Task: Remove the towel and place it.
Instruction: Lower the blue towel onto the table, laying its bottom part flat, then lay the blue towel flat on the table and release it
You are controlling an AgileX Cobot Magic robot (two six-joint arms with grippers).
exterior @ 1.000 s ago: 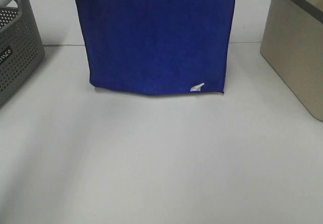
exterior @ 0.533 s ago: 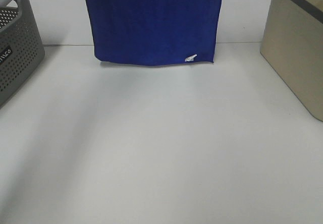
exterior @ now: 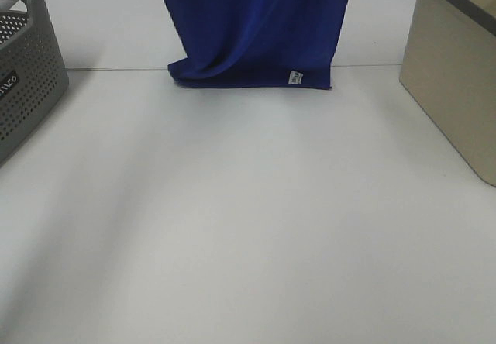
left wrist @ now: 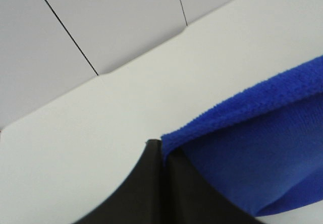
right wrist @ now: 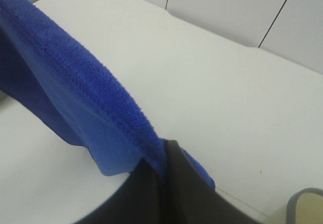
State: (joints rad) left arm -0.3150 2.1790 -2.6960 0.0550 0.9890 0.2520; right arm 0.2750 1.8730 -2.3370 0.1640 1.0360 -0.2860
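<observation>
The deep blue towel [exterior: 256, 26] hangs down from above the top of the exterior high view, its bottom hem folding onto the white table at the far edge, with a small white tag [exterior: 295, 77] near the lower right corner. Both grippers are above that view's frame. In the left wrist view my left gripper [left wrist: 162, 148] is shut on a top corner of the towel [left wrist: 252, 143]. The right wrist view shows my right gripper [right wrist: 164, 156] shut on the other top corner of the towel [right wrist: 86, 108].
A grey perforated basket [exterior: 23, 73] stands at the table's left edge. A beige bin [exterior: 457, 73] stands at the right edge. The white table [exterior: 248, 220] stretches between them, and its far edge meets a white wall.
The towel has moved further back and down; its bottom hem now rests crumpled on the table's far edge, its left side pulled inward and the tag turned flat.
</observation>
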